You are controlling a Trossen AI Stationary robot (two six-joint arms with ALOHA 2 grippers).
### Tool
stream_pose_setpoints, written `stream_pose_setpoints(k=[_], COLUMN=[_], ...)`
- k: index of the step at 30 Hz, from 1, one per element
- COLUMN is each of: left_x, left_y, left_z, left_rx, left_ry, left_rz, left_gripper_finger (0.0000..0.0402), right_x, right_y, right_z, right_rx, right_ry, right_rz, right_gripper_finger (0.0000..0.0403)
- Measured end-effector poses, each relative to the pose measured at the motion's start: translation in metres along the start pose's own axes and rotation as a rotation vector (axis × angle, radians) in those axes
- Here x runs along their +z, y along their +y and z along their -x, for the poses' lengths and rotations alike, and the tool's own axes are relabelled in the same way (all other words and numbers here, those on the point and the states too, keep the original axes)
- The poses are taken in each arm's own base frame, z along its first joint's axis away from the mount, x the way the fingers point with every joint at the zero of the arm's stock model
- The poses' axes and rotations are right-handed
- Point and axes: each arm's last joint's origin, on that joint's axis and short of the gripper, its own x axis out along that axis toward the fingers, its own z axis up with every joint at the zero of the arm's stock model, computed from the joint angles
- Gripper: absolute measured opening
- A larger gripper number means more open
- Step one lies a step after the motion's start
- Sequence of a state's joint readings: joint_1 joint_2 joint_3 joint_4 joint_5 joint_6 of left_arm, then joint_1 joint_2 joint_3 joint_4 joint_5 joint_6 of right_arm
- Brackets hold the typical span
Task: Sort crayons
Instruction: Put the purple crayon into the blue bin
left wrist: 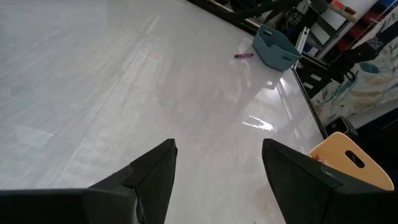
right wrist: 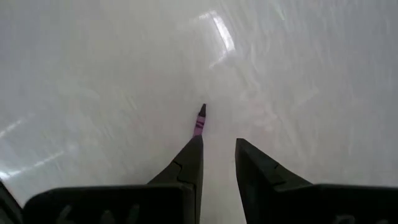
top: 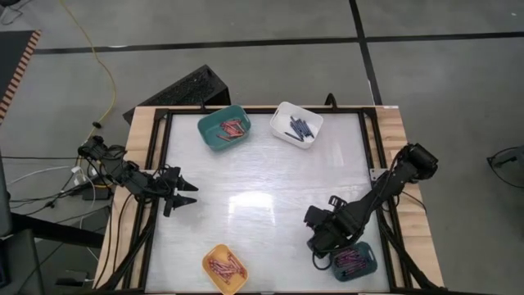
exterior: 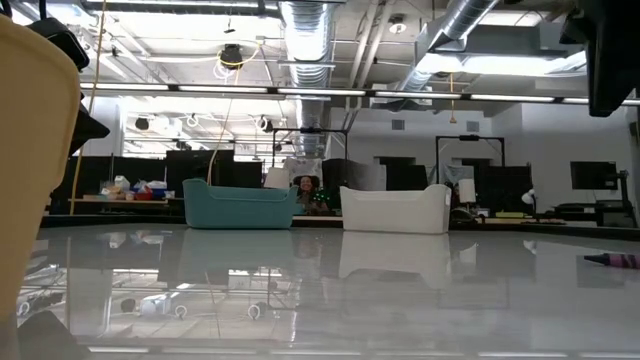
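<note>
Right wrist view, right gripper [right wrist: 217,152] jaws narrowly parted, above magenta crayon [right wrist: 199,120]

In the high view the table [top: 262,201] fills the middle of the frame. Two bins sit side by side near its upper edge: one bin [top: 223,128] left of centre and another bin [top: 296,124] just right of it, both with crayons inside. A third bin [top: 225,268] lies at the lower edge, left of centre, and a fourth bin [top: 354,262] in the lower right corner, each holding crayons too. The left gripper [top: 190,193] is at the table's left edge, mid-height. The right gripper [top: 316,249] is at lower right, just left of the fourth bin. In the right wrist view a single crayon [right wrist: 199,121] lies on the table just past the fingertips.
</note>
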State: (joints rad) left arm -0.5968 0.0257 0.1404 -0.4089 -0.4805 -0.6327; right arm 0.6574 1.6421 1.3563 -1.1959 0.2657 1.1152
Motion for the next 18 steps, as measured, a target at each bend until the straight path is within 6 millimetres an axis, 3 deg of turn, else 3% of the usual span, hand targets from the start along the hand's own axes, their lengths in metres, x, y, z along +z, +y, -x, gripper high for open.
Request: stream_pose_setpoints(k=[11,18], left_x=[0.0,0.0], left_y=[0.0,0.0], left_z=[0.0,0.0], left_rx=[0.0,0.0], left_ry=[0.0,0.0], left_rz=[0.0,0.0], left_gripper_finger=[0.0228,0.0228], right_x=[-0.001,-0.007], right_y=[-0.006,-0.016], right_z=[-0.004,-0.02], right_rx=[-0.03,-0.077], right_ry=[0.06,0.168], right_rz=[-0.014,0.066], right_gripper_finger=[0.0087,0.0087])
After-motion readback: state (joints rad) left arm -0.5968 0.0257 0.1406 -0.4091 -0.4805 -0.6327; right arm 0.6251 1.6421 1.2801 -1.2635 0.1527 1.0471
